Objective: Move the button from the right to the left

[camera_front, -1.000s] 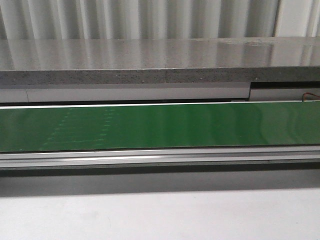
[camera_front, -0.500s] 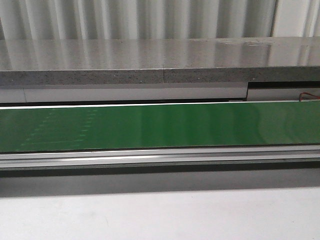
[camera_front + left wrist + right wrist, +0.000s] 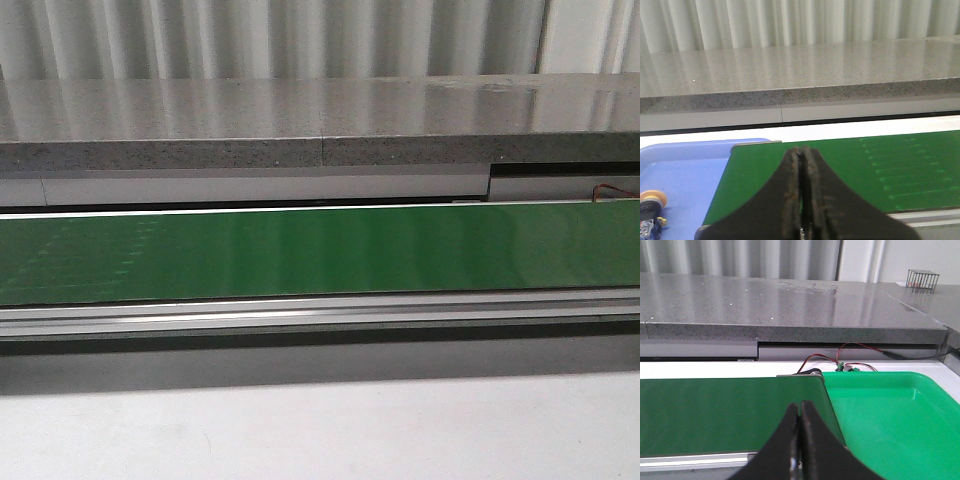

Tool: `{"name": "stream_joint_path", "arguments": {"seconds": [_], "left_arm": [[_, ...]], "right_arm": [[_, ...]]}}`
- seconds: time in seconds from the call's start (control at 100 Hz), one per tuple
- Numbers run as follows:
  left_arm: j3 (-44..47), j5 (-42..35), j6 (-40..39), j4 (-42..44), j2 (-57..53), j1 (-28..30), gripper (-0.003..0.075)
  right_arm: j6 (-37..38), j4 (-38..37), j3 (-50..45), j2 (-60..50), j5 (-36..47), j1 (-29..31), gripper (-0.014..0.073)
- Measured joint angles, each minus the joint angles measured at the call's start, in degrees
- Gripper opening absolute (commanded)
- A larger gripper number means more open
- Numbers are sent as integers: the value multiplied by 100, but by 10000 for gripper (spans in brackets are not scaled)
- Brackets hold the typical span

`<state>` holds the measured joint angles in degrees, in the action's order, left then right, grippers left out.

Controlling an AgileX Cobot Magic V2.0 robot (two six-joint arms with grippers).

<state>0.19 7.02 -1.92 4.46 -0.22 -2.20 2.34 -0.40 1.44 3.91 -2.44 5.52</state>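
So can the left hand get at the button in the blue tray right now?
Probably yes. The button sits in the blue tray beside the belt, nothing covers it, and the left hand, shut and empty, is close by.

Green belt (image 3: 320,250), speckled grey counter (image 3: 300,125), blue tray (image 3: 685,180), green tray (image 3: 890,415).

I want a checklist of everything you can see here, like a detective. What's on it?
Surface: green conveyor belt, bare in the front view.
Job's things: button, yellow cap, in the blue tray at the belt's left end.
Clutter: green tray at the right end, nothing seen inside it.
Grippers: left gripper shut, holding nothing; right gripper shut, holding nothing.
Cables: red and black wires behind the green tray.
Surroundings: grey stone counter, small wire cage on it.
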Motion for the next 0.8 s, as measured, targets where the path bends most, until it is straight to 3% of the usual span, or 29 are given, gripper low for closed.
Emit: {"name": "stream_joint_path", "arguments": {"seconds": [0.8], "left_arm": [[0, 0, 0, 0, 0, 0, -20]], "right_arm": [[56, -153, -303, -440, -152, 75, -66]]}}
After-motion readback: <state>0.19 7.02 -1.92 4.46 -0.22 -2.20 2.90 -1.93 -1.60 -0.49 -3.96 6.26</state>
